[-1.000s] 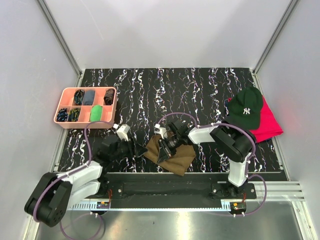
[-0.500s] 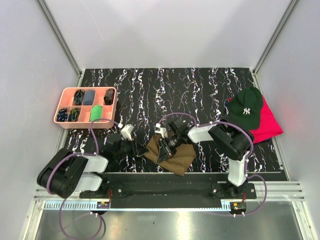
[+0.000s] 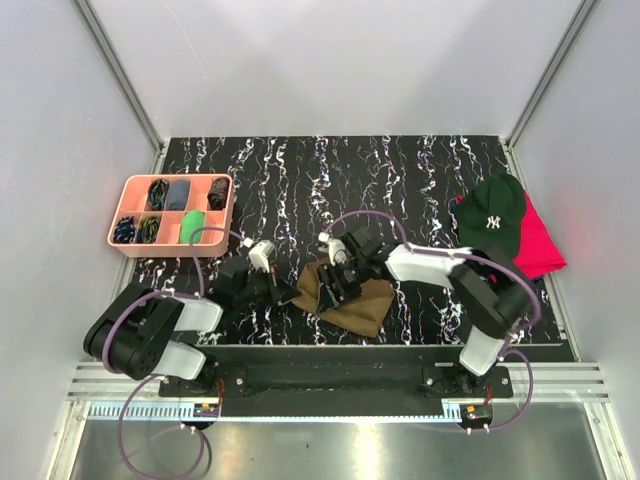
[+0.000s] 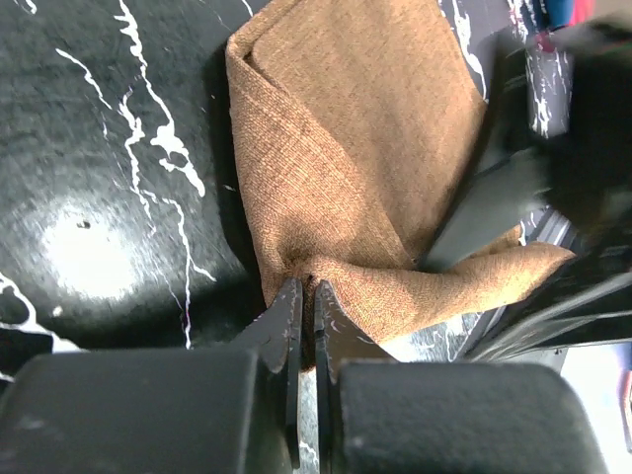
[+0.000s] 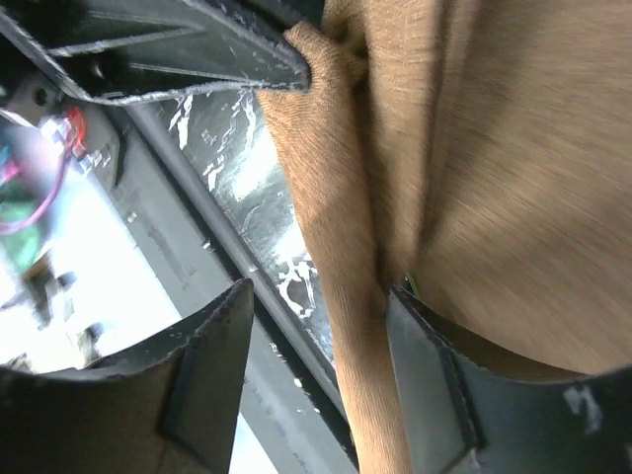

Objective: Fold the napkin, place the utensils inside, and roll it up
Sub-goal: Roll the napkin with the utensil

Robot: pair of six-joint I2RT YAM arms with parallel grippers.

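The left jaws are pressed together, pinching a bunched fold of the olive-brown napkin (image 4: 346,148) right at their tips. In the left wrist view the cloth spreads away from the tips across the marbled black desk (image 4: 89,148). One folded edge runs off ahead of them, and a second lobe trails to their right.

The right jaws stand spread. In the right wrist view a thick ridge of the napkin (image 5: 346,296) runs up between the two fingers (image 5: 212,375), lying close against one finger with a clear gap to the other. Whether it actually touches that near finger cannot be told, because the cloth there is blurred.

Beyond the spread tips, a dark metal finger of the left arm (image 5: 197,59) meets the cloth's corner. In the left wrist view the right arm's fingers (image 4: 504,197) are dark smears that cover the napkin's right side.

From above, the napkin (image 3: 360,305) lies crumpled on the desk (image 3: 400,170) with both arms converging on it, and its middle is hidden under the right wrist (image 3: 338,272). A pink tray (image 3: 165,249), a green cap (image 3: 493,222) and a red cloth (image 3: 540,245) sit well apart from either pair of jaws.
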